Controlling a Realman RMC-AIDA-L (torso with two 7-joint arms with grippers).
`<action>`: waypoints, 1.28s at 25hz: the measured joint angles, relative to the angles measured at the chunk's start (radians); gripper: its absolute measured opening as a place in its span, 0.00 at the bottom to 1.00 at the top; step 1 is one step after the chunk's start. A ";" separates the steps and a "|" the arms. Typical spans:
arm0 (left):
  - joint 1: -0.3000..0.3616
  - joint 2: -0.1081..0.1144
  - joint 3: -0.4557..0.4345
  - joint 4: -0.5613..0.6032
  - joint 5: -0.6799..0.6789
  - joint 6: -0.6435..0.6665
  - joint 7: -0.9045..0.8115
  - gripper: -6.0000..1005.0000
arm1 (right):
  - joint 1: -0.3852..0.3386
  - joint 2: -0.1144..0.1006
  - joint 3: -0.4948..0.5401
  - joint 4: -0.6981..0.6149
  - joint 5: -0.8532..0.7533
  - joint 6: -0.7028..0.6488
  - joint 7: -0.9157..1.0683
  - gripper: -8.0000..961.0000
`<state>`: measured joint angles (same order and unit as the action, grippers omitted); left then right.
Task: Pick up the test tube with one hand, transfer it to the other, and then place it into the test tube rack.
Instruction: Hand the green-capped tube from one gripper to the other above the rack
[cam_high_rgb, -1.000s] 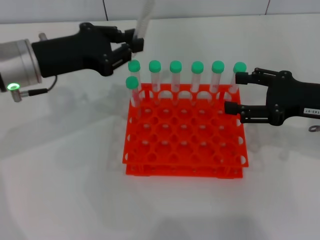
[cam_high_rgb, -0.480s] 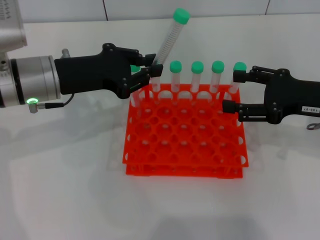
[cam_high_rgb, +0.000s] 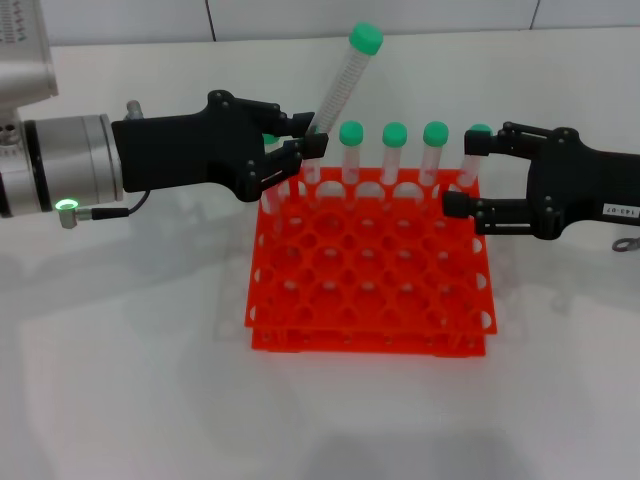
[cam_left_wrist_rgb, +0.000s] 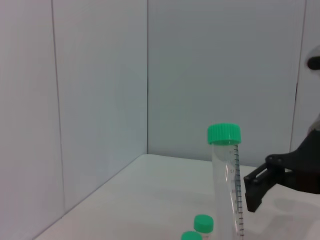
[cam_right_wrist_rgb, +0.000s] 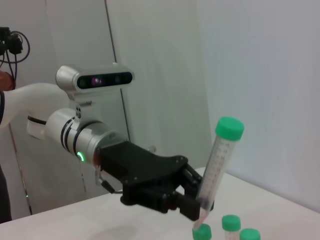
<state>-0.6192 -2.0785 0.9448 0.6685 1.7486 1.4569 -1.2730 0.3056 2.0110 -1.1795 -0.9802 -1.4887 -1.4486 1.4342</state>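
- Our left gripper (cam_high_rgb: 305, 150) pinches the test tube (cam_high_rgb: 340, 82) low in its fingers, leaving the top free to hand over.
- Our right gripper (cam_high_rgb: 466, 176) waits by the test tube rack (cam_high_rgb: 370, 300), fingers spread.

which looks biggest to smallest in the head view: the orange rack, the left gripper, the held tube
1. test tube rack
2. left gripper
3. test tube, held tilted in the left jaws; it sits nearer the camera, so its true rank is unsure.

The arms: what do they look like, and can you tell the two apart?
Both end in a black two-fingered tool. The left tool sits on a silver-grey cylindrical wrist with a glowing green light and a thin black cable. The right tool carries a small white printed label on its body. The right wrist view also shows the left arm's white upper casing.
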 joint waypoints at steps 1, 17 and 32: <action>0.001 0.000 0.002 0.000 0.000 0.000 0.000 0.23 | 0.002 0.000 0.000 0.000 0.001 0.000 0.000 0.86; 0.009 -0.002 0.037 -0.014 -0.006 -0.004 0.022 0.23 | 0.084 0.002 -0.037 0.006 0.054 0.012 0.001 0.85; 0.011 -0.002 0.063 -0.014 -0.012 -0.001 0.024 0.24 | 0.143 0.009 -0.076 -0.001 0.099 0.055 0.001 0.85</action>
<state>-0.6083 -2.0803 1.0078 0.6550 1.7363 1.4558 -1.2489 0.4483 2.0202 -1.2550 -0.9807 -1.3902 -1.3939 1.4354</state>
